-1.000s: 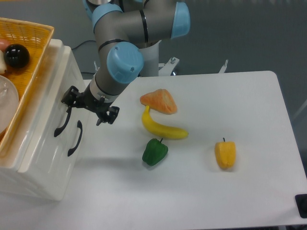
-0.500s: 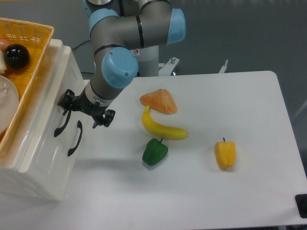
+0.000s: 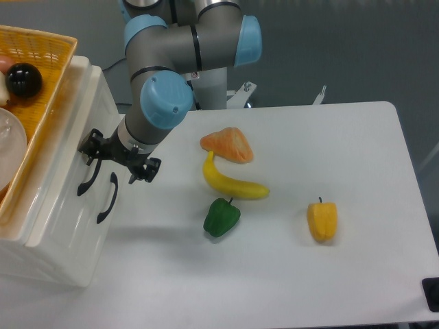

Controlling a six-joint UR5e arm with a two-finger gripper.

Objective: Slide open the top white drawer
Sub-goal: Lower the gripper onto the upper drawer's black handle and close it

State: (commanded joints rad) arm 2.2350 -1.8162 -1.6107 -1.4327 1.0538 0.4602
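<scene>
Top white drawer (image 3: 72,147) flush in cabinet at table's left, not yet open. Gripper (image 3: 116,159) at cabinet front, fingers spread apart, one beside upper curved black handle (image 3: 88,175), nothing clamped. Left: hooking handle, pulling outward.

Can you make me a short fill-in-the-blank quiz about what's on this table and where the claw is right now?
1. The claw sits at the black handle of the ____ white drawer.
2. The banana lies between the orange piece and the ____ pepper.
3. The yellow pepper lies to the ____ of the banana in the picture.
4. The woven basket on top of the cabinet is ____ in colour.

Missing words: top; green; right; orange
</scene>
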